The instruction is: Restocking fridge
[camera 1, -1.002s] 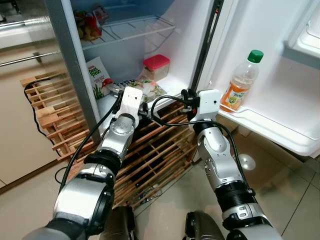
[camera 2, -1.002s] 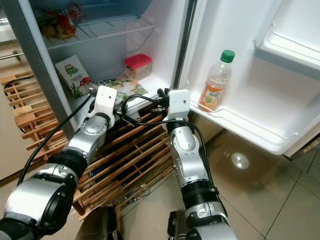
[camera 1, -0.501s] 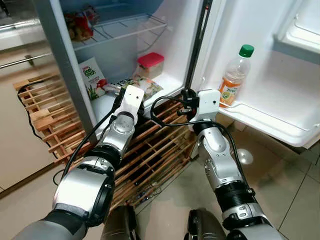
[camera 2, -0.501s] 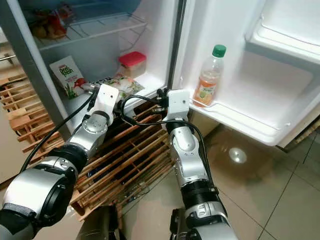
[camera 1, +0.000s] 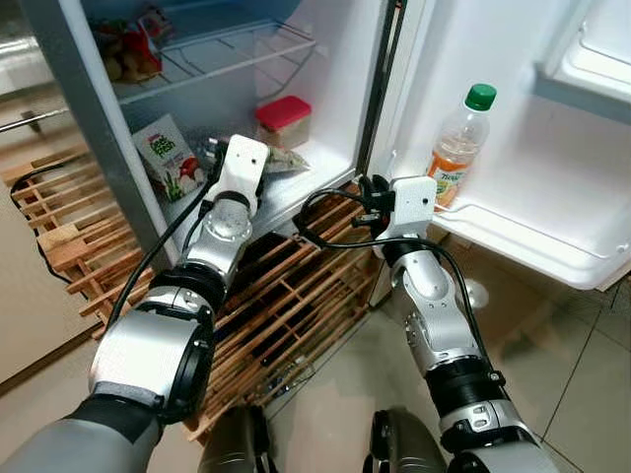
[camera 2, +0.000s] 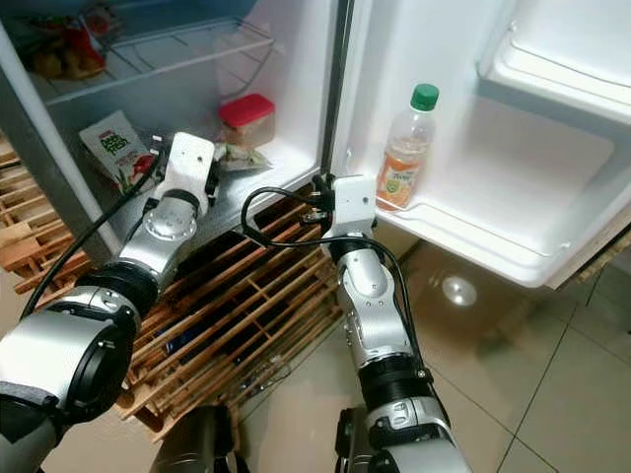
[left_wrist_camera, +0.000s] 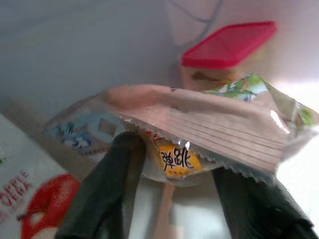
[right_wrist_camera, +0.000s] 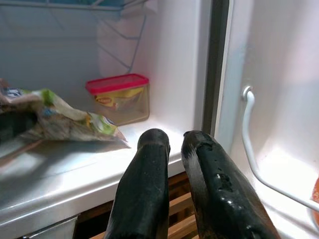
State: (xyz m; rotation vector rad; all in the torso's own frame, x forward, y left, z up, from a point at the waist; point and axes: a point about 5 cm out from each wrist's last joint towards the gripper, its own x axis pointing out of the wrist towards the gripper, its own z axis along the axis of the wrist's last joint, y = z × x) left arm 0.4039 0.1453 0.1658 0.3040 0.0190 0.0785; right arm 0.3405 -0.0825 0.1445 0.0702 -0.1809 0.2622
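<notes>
Far left, a wooden rack [camera 1: 89,236] leans by the open fridge [camera 1: 325,59], and a green-and-white carton [camera 1: 163,158] stands at the left edge of the bottom shelf [right_wrist_camera: 75,174]. The left gripper [left_wrist_camera: 174,184] is in over that shelf, its 2 fingers [left_wrist_camera: 107,191] spread around the lower edge of a crinkly snack bag [left_wrist_camera: 199,129] and holding it just off the shelf floor. Behind the bag, a red-lidded tub [camera 1: 284,120] sits near the back right corner, with bare white shelf in front of it out to the lip. Above, the wire shelf [camera 1: 237,54] carries a red packet [camera 1: 123,49] at its left end. The right gripper [right_wrist_camera: 174,149] hangs outside at the shelf's front edge near the door hinge, fingers nearly together, nothing between them. Right again, a juice bottle [camera 1: 458,148] stands upright at the left end of the door shelf [camera 1: 532,246].
</notes>
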